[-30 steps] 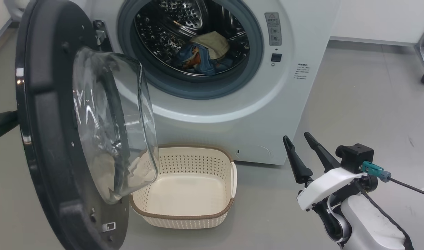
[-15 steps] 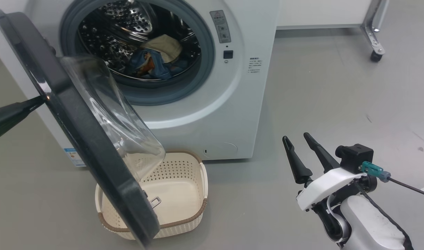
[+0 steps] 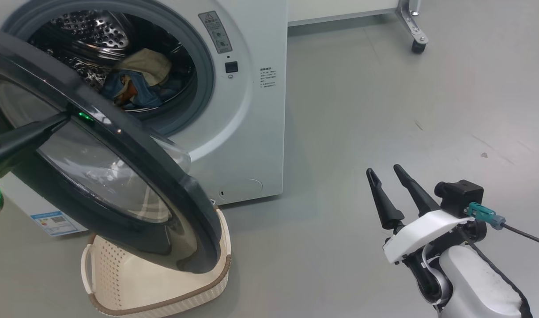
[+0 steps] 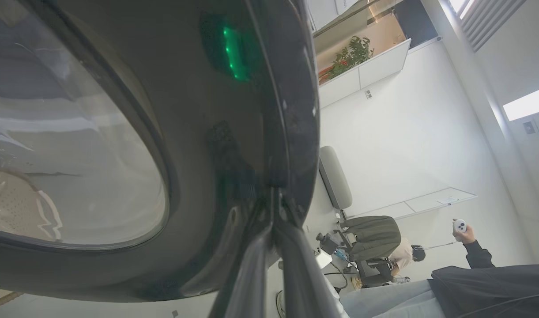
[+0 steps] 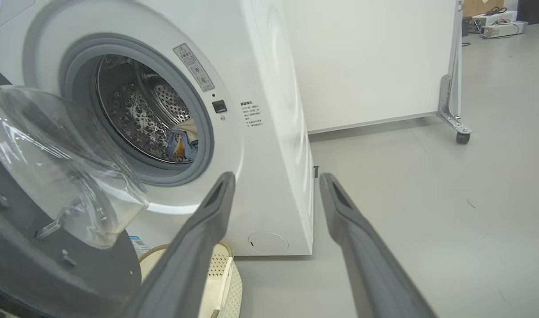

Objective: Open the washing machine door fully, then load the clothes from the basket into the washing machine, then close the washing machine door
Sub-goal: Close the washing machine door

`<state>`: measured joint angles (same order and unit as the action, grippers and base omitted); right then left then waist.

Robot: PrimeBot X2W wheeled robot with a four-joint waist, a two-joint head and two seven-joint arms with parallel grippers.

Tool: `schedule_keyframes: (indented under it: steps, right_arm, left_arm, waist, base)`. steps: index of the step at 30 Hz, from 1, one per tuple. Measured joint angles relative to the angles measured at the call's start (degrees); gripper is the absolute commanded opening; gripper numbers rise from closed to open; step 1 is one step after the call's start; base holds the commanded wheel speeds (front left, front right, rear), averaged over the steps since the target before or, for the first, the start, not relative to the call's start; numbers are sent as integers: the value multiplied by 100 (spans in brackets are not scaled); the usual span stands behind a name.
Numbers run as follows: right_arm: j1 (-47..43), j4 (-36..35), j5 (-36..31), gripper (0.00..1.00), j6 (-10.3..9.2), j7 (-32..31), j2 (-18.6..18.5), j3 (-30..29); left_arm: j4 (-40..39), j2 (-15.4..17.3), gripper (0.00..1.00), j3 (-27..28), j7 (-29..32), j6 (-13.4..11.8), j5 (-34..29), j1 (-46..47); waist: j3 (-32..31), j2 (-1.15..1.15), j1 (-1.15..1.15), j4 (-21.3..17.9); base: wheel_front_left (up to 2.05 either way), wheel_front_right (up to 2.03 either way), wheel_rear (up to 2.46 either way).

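The washing machine (image 3: 251, 132) stands at the upper left, and the clothes (image 3: 137, 84) lie in its steel drum. The washing machine door (image 3: 163, 176) stands half swung across the opening, its black outer rim towards me. My left gripper (image 3: 66, 118) is shut, its tip pressed against that rim; the left wrist view shows the closed fingers (image 4: 274, 207) on the glossy door (image 4: 234, 132). The basket (image 3: 163, 300) sits on the floor under the door. My right gripper (image 3: 383, 170) hangs open at the lower right, holding nothing. Its wrist view shows the fingertips (image 5: 227, 179) apart before the machine (image 5: 269, 88), clothes (image 5: 183, 141) and basket (image 5: 220, 274).
Grey floor spreads right of the machine. A wheeled metal frame leg (image 3: 412, 35) stands by the white wall panel at the back right. In the left wrist view a person's hand (image 4: 463, 229) holds a controller and another person (image 4: 375, 238) sits at equipment.
The head camera has turned, shifting the scene left. The door has swung towards the machine, from showing its inner glass bowl to its outer face, with the left gripper's tip on its rim.
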<state>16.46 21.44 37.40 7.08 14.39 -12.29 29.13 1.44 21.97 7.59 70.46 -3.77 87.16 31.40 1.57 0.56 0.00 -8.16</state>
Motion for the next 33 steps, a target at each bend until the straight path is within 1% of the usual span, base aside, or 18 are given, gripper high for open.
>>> schedule_keyframes:
  steps: [4, 8, 14, 23, 24, 25, 26, 27, 28, 29, 30, 33]
  right_arm:
    - [-3, -5, 0, 100, 0, 0, -34, -114]
    - [-3, -16, 0, 100, 0, 0, -31, -154]
    - [-7, -35, 0, 100, 0, 0, -34, -247]
    - [-80, -40, 0, 100, 0, 0, -35, -255]
    - [-109, -37, 0, 100, 0, 0, -35, -257]
    - [-120, -38, 0, 100, 0, 0, -37, -260]
    - [-120, -44, 0, 100, 0, 0, -40, -266]
    - [-120, -47, 0, 100, 0, 0, -40, -269]
    - [-120, -51, 0, 100, 0, 0, -41, -274]
    - [-120, -52, 0, 100, 0, 0, -41, -277]
    - [-120, -55, 0, 100, 0, 0, -41, -278]
    - [-120, -65, 0, 100, 0, 0, -38, -286]
  left_arm:
    - [-44, -90, 0, -60, -59, 1, -44, 2]
    - [-65, -113, 0, -70, -99, 1, -51, 1]
    - [-87, -190, 0, -164, -149, 1, -87, 2]
    - [-100, -203, 0, -143, -244, 12, -98, 1]
    - [-107, -205, 14, -126, -253, 16, -108, 1]
    - [-112, -207, 36, -112, -298, 20, -108, 1]
    - [-123, -205, 46, -78, -301, 42, -110, 1]
    - [-132, -205, 73, -68, -321, 60, -122, 1]
    - [-135, -205, 80, -65, -348, 68, -126, 0]
    - [-138, -204, 94, -62, -350, 91, -136, -3]
    - [-145, -204, 100, -45, -377, 119, -158, -9]
    - [-183, -189, 100, 20, -499, 220, -210, -64]
  waist:
    - [55, 0, 0, -97]
    - [79, 0, 0, -102]
    - [74, 0, 0, 10]
    - [6, 0, 0, 197]
    - [-2, 0, 0, 221]
    - [-8, 0, 0, 244]
    - [-18, 0, 0, 294]
    - [-21, 0, 0, 319]
    - [-23, 0, 0, 345]
    - [-25, 0, 0, 371]
    - [-26, 0, 0, 396]
    - [-34, 0, 0, 467]
  base:
    - [0, 0, 0]
    - [0, 0, 0]
    - [0, 0, 0]
    - [0, 0, 0]
    - [0, 0, 0]
    - [0, 0, 0]
    - [0, 0, 0]
    - [0, 0, 0]
    - [0, 0, 0]
    - [0, 0, 0]
    - [0, 0, 0]
    - [0, 0, 0]
